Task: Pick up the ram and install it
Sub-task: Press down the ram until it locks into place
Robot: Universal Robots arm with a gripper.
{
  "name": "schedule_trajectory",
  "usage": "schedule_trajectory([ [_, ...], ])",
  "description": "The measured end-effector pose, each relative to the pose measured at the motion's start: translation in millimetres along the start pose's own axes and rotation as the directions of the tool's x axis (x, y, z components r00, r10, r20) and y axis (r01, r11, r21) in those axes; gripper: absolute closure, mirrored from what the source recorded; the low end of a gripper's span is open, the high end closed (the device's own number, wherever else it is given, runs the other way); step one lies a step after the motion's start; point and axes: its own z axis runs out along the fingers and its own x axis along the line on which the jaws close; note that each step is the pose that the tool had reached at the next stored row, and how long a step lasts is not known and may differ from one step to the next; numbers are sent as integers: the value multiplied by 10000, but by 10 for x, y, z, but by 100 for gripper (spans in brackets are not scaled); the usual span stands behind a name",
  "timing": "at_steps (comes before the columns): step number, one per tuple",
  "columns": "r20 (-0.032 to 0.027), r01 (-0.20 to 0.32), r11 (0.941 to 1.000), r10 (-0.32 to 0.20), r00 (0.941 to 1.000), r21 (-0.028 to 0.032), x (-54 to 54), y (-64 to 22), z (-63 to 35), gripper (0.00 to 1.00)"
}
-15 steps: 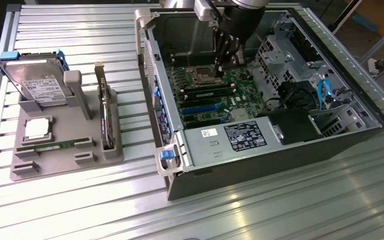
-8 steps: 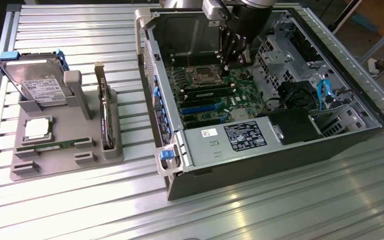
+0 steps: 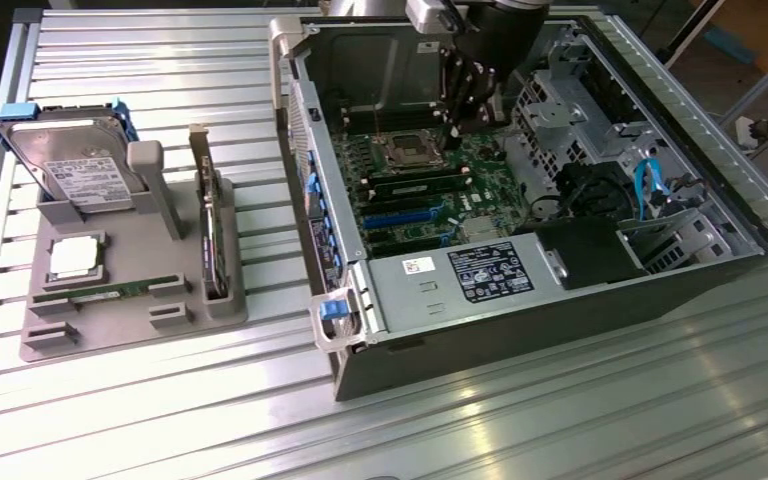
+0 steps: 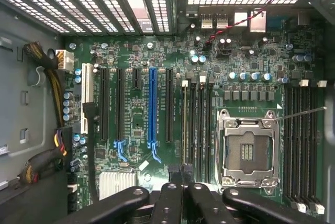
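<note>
1. At the exterior view's left, a grey holder tray [image 3: 131, 325] sits on the slatted metal table [image 3: 558, 400]. There is bare table around its left and near edges.
2. Tray contents:
   - A hard drive [image 3: 77, 160] in a blue-handled frame stands tilted at the far end.
   - A square silver processor chip [image 3: 75, 257] lies flat near the middle.
   - The ram [image 3: 97, 292], a thin green stick, lies along the slot at the tray's near end, just beside the chip and untouched.
   - A dark expansion card [image 3: 211, 235] stands on edge along the tray's right side.
3. A strip of open table separates the tray from the computer case [image 3: 491, 330], which lies on its side with the panel off.
4. Case contents:
   - The green motherboard [image 3: 424, 190] fills the case floor.
   - A labelled power supply [image 3: 491, 272] lies at the near wall.
   - Drive bays and a blue cable [image 3: 647, 185] are at the exterior view's right.
5. The gripper [image 3: 468, 118] hangs inside the case over the far part of the board, well apart from the ram. Its fingers are closed together and nothing shows between them.
6. In the wrist view, the gripper [image 4: 180, 177] sits above the memory slots [image 4: 196, 124]. These lie between the long card slots and the empty processor socket [image 4: 247, 148]. The case walls and a cable bundle close in the edges.
</note>
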Motion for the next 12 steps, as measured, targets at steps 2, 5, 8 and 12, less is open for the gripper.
schedule_trajectory([
  [2,-4,0,10000,0,10000,34,2,2,-38,89],
  [5,-9,19,9999,-18,10000,172,5,16,-93,89],
  [8,-14,36,9995,-35,10000,316,8,31,-144,89],
  [12,-20,35,9992,-35,10000,394,13,36,-238,89],
])
